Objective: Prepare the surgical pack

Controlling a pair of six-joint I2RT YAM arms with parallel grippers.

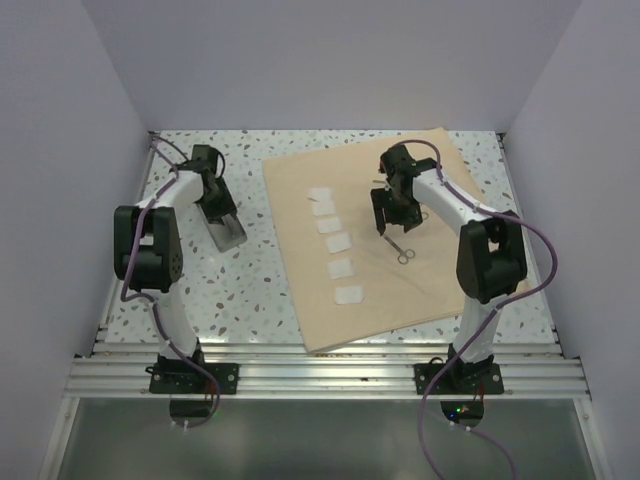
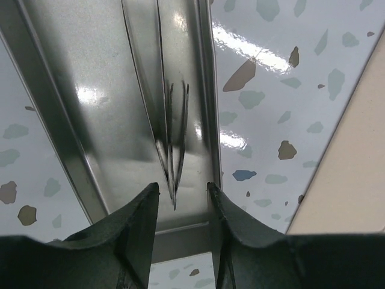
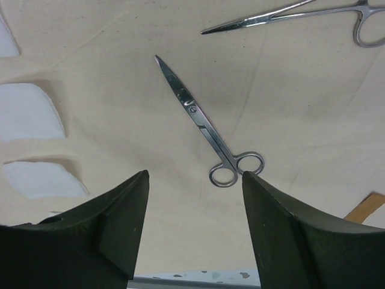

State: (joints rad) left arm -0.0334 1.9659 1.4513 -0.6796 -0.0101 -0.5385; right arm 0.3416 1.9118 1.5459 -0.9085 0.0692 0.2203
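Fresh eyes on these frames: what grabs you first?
The big tan cloth spread over the table's right half, with six white gauze squares in a diagonal row on it. Beside them lie steel scissors and forceps, below the open right gripper. At left, the left gripper hangs open over a silver tin holding tweezers.

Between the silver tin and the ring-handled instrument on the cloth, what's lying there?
Top view: a strip of speckled table beside the tin, then a row of white gauze squares on the tan cloth, short of the instrument.
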